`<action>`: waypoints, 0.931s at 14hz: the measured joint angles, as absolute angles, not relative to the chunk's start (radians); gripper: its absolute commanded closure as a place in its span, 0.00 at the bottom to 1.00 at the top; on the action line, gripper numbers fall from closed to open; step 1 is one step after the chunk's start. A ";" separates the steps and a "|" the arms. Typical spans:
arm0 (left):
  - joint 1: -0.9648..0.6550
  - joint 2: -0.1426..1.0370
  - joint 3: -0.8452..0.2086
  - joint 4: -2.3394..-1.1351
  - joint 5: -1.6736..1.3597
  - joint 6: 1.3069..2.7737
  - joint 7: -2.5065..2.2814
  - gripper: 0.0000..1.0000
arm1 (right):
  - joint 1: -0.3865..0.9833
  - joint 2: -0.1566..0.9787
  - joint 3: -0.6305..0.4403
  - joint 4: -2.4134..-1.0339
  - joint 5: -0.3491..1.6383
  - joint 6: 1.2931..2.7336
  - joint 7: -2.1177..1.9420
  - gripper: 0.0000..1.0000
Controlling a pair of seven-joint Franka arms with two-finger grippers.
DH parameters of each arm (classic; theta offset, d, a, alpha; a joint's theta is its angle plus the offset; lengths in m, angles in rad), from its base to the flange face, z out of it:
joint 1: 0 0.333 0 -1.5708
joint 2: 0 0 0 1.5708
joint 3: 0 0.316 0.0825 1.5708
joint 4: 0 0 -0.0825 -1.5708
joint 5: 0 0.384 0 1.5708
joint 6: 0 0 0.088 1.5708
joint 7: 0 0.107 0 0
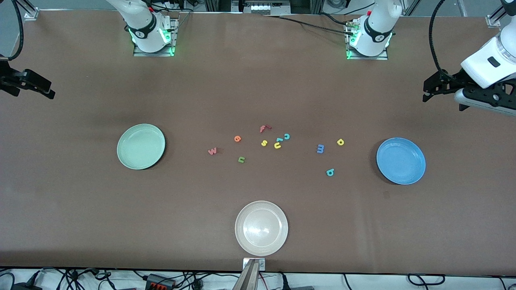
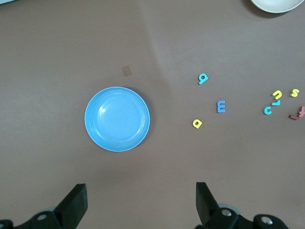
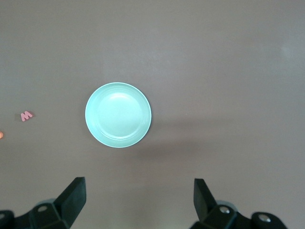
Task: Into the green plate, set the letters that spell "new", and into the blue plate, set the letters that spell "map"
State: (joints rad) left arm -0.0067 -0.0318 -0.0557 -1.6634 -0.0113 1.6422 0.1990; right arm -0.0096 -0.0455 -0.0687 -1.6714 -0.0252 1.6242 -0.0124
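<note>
Looking at those tiny letters (image 1: 278,146) mid-frame: probably light, flat, fiddly, so pinch across their edges. Left gripper (image 2: 140,200) and right gripper (image 3: 138,200) both hang wide open, empty.

You see only a sliver of the cream plate (image 2: 276,5) in the left wrist view, cut by the edge. The red "f" (image 2: 299,113) is clipped too. The right gripper (image 1: 40,89) is half out of frame.
</note>
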 measured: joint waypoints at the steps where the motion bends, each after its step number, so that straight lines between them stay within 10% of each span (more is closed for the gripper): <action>1: -0.007 -0.032 -0.056 -1.663 -0.011 1.642 0.199 0.00 | -0.010 -0.045 -0.069 -1.673 -0.025 1.627 -0.012 0.00; 13: -0.007 -0.032 -0.056 -1.663 -0.011 1.642 0.199 0.00 | -0.013 -0.045 -0.070 -1.674 -0.028 1.637 -0.014 0.00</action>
